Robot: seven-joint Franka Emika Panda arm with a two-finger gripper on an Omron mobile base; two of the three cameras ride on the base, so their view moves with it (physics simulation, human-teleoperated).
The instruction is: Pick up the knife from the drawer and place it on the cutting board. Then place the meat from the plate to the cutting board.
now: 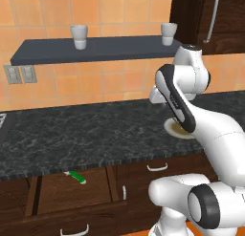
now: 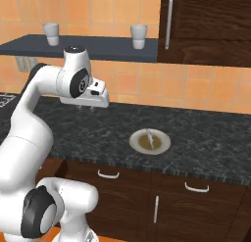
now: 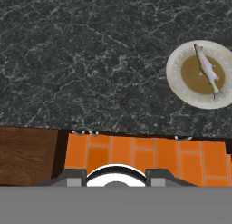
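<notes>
The drawer stands pulled out under the counter at lower left. The knife, with its green handle, lies inside near the back. On the dark stone counter sits the plate, and the pale meat lies across its brown centre. In the left base view the arm hides much of the plate. My gripper hovers high over bare counter, left of the plate. It is open, with nothing between its fingers. The cutting board is out of view.
A dark wall shelf carries two white cups. A tall dark cupboard with an upright handle stands at the right. Shut drawer fronts run under the counter. Wall sockets sit at far left.
</notes>
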